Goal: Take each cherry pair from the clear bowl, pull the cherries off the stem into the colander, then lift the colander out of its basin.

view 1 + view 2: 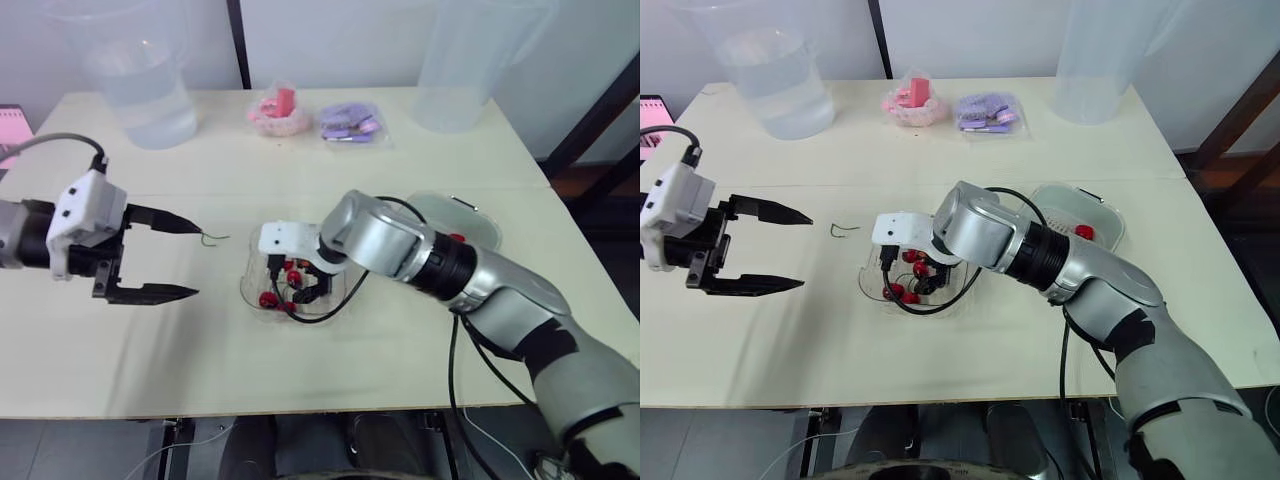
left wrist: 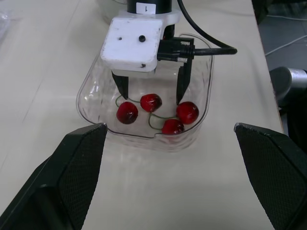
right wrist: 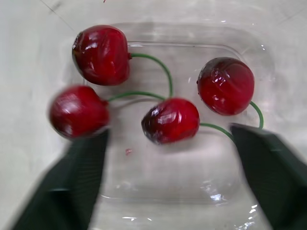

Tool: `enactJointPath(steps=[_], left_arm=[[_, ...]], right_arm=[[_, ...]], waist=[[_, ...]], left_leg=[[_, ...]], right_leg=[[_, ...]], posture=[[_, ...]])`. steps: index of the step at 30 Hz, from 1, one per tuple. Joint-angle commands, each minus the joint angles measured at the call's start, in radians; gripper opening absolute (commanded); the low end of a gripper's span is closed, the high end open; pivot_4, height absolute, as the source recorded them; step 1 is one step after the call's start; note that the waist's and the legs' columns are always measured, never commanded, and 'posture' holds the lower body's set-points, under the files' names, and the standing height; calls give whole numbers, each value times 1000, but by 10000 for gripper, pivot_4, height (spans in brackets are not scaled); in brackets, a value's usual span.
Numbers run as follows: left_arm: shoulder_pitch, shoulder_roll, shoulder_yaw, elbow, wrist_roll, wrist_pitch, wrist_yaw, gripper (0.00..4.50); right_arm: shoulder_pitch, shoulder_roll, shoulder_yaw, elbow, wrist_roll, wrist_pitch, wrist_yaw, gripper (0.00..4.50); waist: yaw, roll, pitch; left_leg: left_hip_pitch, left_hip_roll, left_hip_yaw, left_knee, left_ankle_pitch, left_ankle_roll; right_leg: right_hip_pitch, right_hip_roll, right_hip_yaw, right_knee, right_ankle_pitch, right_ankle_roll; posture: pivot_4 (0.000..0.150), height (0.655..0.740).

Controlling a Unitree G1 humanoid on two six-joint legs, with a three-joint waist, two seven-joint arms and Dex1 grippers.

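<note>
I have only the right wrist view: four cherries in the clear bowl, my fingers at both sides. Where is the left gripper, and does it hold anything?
Observer: The left gripper hovers over the table, on the robot's left of the clear bowl, open and empty.
Operator: Does any stem lie outside the bowl?
Observer: Yes, one bare green stem lies on the table between that gripper and the bowl.
Operator: Has the colander any cherries?
Observer: One red cherry shows in the colander, on the robot's right of the bowl.
</note>
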Motion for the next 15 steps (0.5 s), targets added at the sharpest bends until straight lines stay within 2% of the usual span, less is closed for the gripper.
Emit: enactJointPath(steps=[1, 8, 11, 15], left_arm=[[1, 11, 42, -17, -9, -1, 4, 45000], [-2, 14, 43, -21, -11, 4, 10, 45000], [-1, 13, 45, -23, -11, 6, 13, 45000], [-3, 12, 43, -24, -11, 6, 15, 45000]], right_arm=[[-4, 17, -31, -4, -4, 3, 0, 43882], [-1, 22, -23, 22, -24, -24, -7, 43882], [2, 19, -17, 21, -34, -39, -4, 35976], [10, 14, -13, 14, -44, -49, 3, 16513]], waist=[[0, 0, 0], [0, 0, 0], [0, 0, 0], [0, 0, 0]], left_leg=[[0, 0, 0, 0, 0, 0], [0, 0, 0, 0, 0, 0], [0, 0, 0, 0, 0, 0], [0, 0, 0, 0, 0, 0]], right_leg=[[0, 0, 0, 0, 0, 0], [0, 0, 0, 0, 0, 0], [0, 0, 0, 0, 0, 0], [0, 0, 0, 0, 0, 0]], posture=[[1500, 7367], [1500, 7367], [1500, 7367], [1500, 7367]])
